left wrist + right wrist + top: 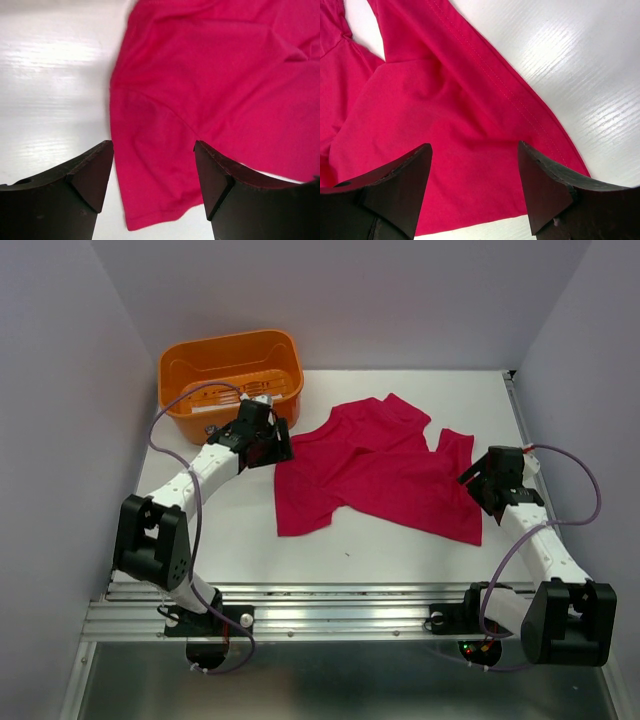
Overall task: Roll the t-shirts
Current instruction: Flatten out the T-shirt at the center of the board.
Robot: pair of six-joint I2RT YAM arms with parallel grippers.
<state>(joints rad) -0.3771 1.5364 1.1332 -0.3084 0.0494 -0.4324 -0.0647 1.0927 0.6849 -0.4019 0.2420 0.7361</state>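
One surface, white, is carrying everything. One shirt, crimson-pink, is lying on it unrolled and rumpled, spreading across the middle between the two arms. Its long axis is running left to right, dipping a little toward the right. Basket, orange, is sitting at the far left, just beyond the shirt's left end.

Left arm is reaching to the shirt's left edge. Left jaws are standing apart, straddling that edge with cloth showing between them, gripping nothing. Right arm is reaching to the right end. Right jaws are standing apart too, hanging over the hem near the corner; contact with the cloth cannot be told.

Judgement: neither arm is nearer overall, each sitting at its own end. The coming move is likely the left arm swinging back over the basket, empty, while the right stays at the shirt's right end.
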